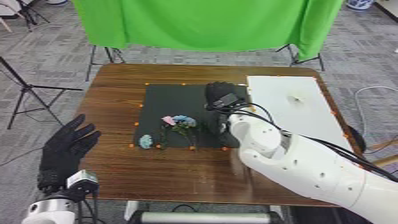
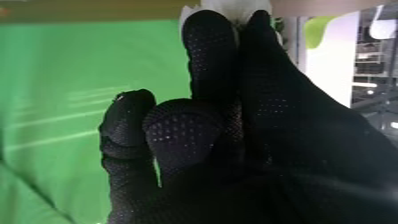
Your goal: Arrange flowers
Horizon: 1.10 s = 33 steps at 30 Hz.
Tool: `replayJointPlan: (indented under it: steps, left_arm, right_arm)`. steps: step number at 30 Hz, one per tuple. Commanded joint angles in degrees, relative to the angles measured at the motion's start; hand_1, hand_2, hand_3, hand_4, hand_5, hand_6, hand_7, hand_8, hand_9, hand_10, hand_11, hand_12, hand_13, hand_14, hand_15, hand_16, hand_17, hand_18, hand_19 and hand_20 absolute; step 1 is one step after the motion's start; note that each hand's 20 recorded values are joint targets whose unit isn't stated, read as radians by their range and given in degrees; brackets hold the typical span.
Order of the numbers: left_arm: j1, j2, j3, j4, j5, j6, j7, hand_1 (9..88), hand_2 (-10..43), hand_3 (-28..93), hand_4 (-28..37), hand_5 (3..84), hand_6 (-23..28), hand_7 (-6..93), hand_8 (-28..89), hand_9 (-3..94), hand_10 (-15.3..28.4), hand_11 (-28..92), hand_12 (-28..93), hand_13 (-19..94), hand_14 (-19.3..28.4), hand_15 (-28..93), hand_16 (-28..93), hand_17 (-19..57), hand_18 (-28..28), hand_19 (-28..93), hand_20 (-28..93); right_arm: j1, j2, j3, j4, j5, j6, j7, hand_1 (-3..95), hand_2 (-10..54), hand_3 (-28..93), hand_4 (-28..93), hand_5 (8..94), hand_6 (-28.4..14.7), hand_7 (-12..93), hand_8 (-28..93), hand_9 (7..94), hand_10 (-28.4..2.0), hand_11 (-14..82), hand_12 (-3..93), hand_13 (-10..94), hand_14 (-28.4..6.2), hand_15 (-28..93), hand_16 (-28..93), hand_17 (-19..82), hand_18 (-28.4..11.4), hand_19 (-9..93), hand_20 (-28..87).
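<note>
In the head view my right hand (image 1: 222, 95) is over the upper right of the dark mat (image 1: 164, 100). In the right wrist view that hand (image 2: 204, 60) pinches a white flower (image 2: 233, 6) between thumb and finger; its petals show past the tips. A pink flower (image 1: 169, 120) and a blue flower (image 1: 185, 120) lie together on the mat with green stems, and a light blue flower (image 1: 146, 141) lies at its lower left corner. Another whitish flower (image 1: 297, 99) rests on the white board (image 1: 275, 87). My left hand (image 1: 67, 147) is open at the left, fingers spread.
The brown table (image 1: 115, 175) carries small orange markers around the mat and board. Behind it hangs a green cloth (image 1: 209, 25) on stands. My right arm (image 1: 302, 170) crosses the table's right half, with black cables along it.
</note>
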Motion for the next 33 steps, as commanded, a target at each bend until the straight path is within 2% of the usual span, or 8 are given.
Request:
replayJointPlan:
  steps: [1, 9, 13, 14, 22, 25, 33]
  left_arm:
    - [-0.07, -0.04, -0.32, 0.29, 0.00, -0.40, -0.19, 23.4, 4.9, 83, -22.8, 38.9, 9.9, 17.3, -11, 36.5, 19.5, 31, 11, 28, 26.3, 55, -9, -6.9, 24.8, 61, 20]
    - [-0.32, 0.12, -0.30, 0.41, 0.06, -0.69, -0.61, 23.4, 4.9, 83, -22.8, 38.9, 10.0, 17.3, -11, 36.5, 19.5, 31, 11, 28, 26.3, 55, -9, -6.9, 24.8, 61, 20]
    - [-0.41, -0.23, -0.55, 0.44, 0.39, -1.05, -1.27, 23.4, 4.9, 83, -22.8, 38.9, 10.0, 17.3, -11, 36.5, 19.5, 31, 11, 28, 26.3, 55, -9, -6.9, 24.8, 61, 20]
    - [-0.40, -0.10, -0.44, 0.43, 0.27, -0.89, -1.11, 23.4, 4.9, 83, -22.8, 38.9, 10.0, 17.3, -11, 36.6, 19.5, 31, 11, 28, 26.3, 55, -9, -6.9, 24.8, 61, 20]
    - [-0.60, -0.58, -0.95, 0.38, 0.94, -1.49, -2.57, 23.5, 5.0, 82, -22.8, 39.0, 10.0, 17.1, -11, 36.6, 19.5, 31, 11, 28, 26.3, 55, -9, -6.8, 24.8, 61, 20]
    - [-0.76, -0.81, -0.95, 0.37, 1.24, -1.82, -3.31, 23.5, 5.0, 82, -22.8, 39.0, 10.0, 17.2, -11, 36.6, 19.5, 31, 11, 28, 26.3, 55, -9, -6.9, 24.8, 61, 20]
    - [-0.42, -1.04, -1.12, 0.25, 1.42, -1.91, -3.70, 23.2, 5.3, 82, -23.1, 39.0, 10.0, 17.1, -11, 36.6, 19.5, 31, 11, 28, 26.3, 55, -9, -6.9, 24.8, 60, 20]
  right_arm:
    - [0.27, -2.02, -1.93, 0.51, -0.64, 0.39, 2.85, 52.1, -9.2, 83, -28, 77.5, 1.0, 34, -4, 88.8, -7.2, 23.4, 31.9, 79, -4.0, 79, 14, 36, -20.7, 93, 28]
    - [-0.43, -0.87, -1.83, 0.97, -0.95, -1.91, 4.28, 52.0, -9.1, 83, -28, 76.7, 0.7, 34, -4, 88.2, -7.3, 23.1, 32.2, 78, -4.2, 79, 14, 35, -20.6, 93, 28]
    - [-1.39, -0.42, -0.82, 0.73, -0.65, -3.35, 4.86, 51.9, -9.0, 84, -28, 75.6, 0.8, 35, -5, 87.5, -7.3, 22.1, 32.8, 77, -4.3, 78, 14, 34, -20.4, 93, 27]
    - [-1.99, -0.40, -0.01, 0.60, -0.50, -4.01, 4.47, 51.8, -9.0, 84, -28, 75.3, 0.8, 35, -5, 87.2, -7.3, 21.7, 33.1, 77, -4.4, 78, 14, 34, -20.4, 93, 27]
    - [-8.11, -0.86, 7.16, -1.36, 2.19, -9.25, 1.15, 46.6, -9.5, 86, -28, 70.6, -0.6, 34, -7, 82.8, -8.4, 19.7, 33.7, 74, -4.9, 79, 14, 32, -20.5, 93, 27]
    - [-10.96, -1.90, 10.91, -2.39, 2.10, -13.40, 0.56, 43.9, -9.5, 87, -28, 67.7, -1.1, 33, -7, 78.5, -9.1, 23.1, 31.4, 72, -5.3, 80, 13, 31, -20.7, 93, 27]
    - [-13.88, -2.41, 14.90, -4.27, 1.74, -18.04, -0.36, 36.8, -9.5, 92, -28, 61.8, -1.8, 28, -17, 65.7, -12.4, 38.6, 18.9, 68, -6.8, 83, 11, 27, -20.9, 93, 27]
